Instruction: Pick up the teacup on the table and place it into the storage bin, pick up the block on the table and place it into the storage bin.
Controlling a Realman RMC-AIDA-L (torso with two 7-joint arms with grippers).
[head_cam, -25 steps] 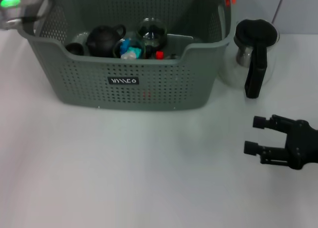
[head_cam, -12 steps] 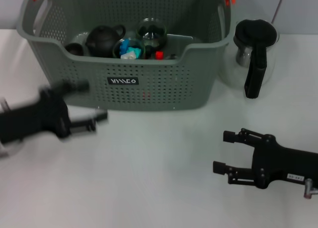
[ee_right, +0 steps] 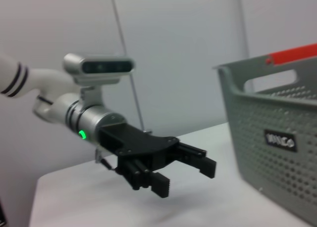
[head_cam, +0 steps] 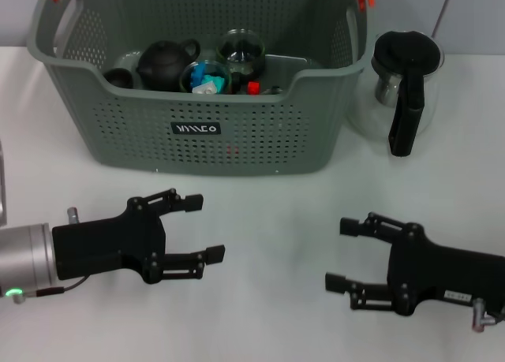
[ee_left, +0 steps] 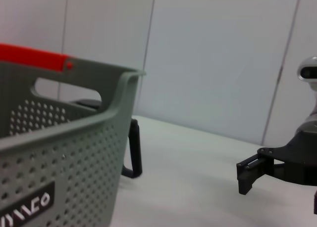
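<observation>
Surface: a white table [head_cam: 260, 220] below pale wall panels.
Left gripper [head_cam: 197, 228]: low over the table at about 8 o'clock in the head view, fingers spread apart and holding nothing, tips pointing toward 3 o'clock.
Right gripper [head_cam: 347, 254]: at about 4 o'clock, fingers likewise apart and bare, tips pointing toward 9 o'clock, facing the left one across a bare strip of table.
Storage bin [head_cam: 237, 133]: at 12 o'clock from both grippers, well apart from them; grey perforated walls, orange handle clips, black label on the near wall.
Bin contents: a dark teapot [head_cam: 166, 62], a glass cup [head_cam: 241, 50], a small red block [head_cam: 253, 87] and a blue-and-white piece [head_cam: 208, 83]; I cannot tell which item is the teacup.
Glass pitcher [head_cam: 404, 82]: black lid and handle, just beside the bin's right wall, toward 1 o'clock.
Open room: bare table between the bin's near wall and both grippers.
</observation>
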